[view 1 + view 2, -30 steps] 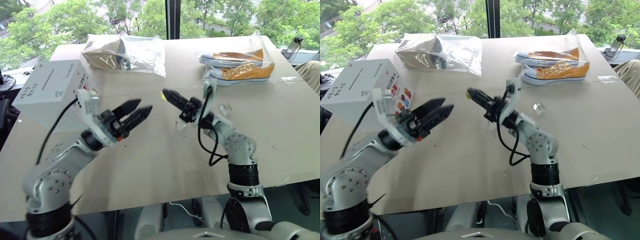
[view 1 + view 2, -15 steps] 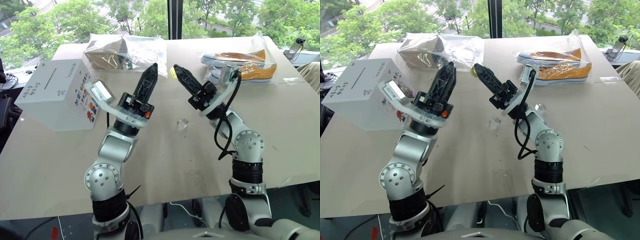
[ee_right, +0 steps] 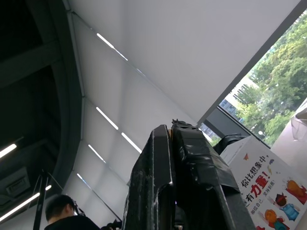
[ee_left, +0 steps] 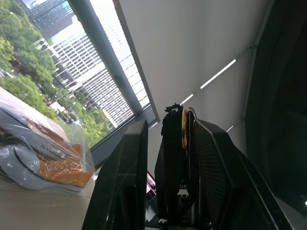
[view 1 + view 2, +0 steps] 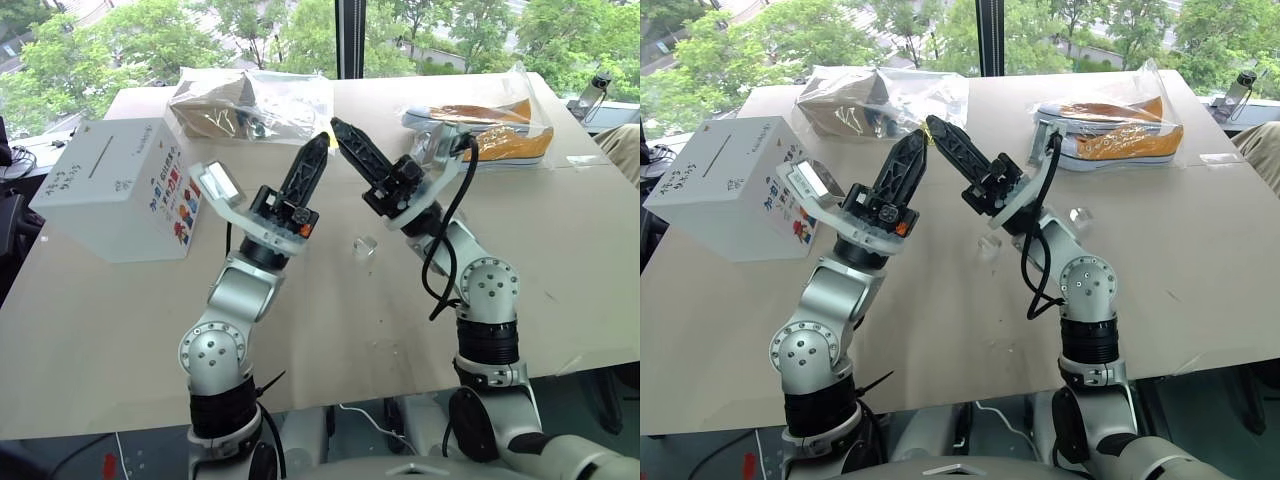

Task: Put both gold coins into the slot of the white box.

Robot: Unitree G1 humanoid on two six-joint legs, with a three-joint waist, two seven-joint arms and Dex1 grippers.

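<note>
White box (image 5: pixel 115 190) sits at the table's left – dark slot (image 5: pixel 103 157) on top – one gold coin (image 4: pixel 184 128) edge-on

The second tiny gold coin cannot be made out anywhere. Of the one gold coin (image 4: pixel 184 128), just a thin edge shows between black fingers. The narrow dark slot (image 5: pixel 97 159) on the white cardboard box (image 5: pixel 110 190) is too small to judge. The bagged orange shoes (image 4: pixel 43 165) are cut off only in the left wrist view.
</note>
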